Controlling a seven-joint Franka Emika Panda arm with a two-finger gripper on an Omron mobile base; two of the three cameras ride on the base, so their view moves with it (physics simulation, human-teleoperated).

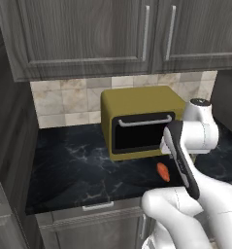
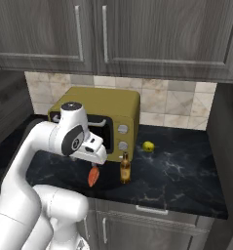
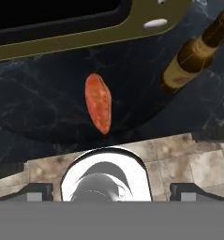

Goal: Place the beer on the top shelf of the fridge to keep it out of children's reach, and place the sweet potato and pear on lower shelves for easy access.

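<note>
Two dark fingertips [image 3: 38,190] stand wide apart at the bottom of the hand view, and nothing sits between them: the gripper [image 3: 112,190] is spread and holds nothing. In the right base view the white hand hangs over the front part of the black marble counter [image 1: 74,165], pointing down.

Just beneath it lies the sweet potato [image 3: 98,103], an orange-red tuber with tapered ends, resting on the counter close to the front edge and free of the fingers. The left base view shows it just left of the forearm; the right base view shows it directly under the hand.

Beside the sweet potato, on its right in the right base view, the beer [image 2: 125,168] stands upright, a slim brown bottle with a yellowish label, near it but apart.

Behind both sits a mustard-yellow toaster oven [image 2: 103,117] with a dark glass door, a pale handle and two knobs; the bottle stands just before its knob corner.

Farther back, to the right of the oven, the pear [image 2: 147,146] rests on the counter, well apart from the bottle.

Beige backsplash tiles [image 1: 64,99] rise behind, with dark wood-grain cabinets [image 1: 88,34] above.
</note>
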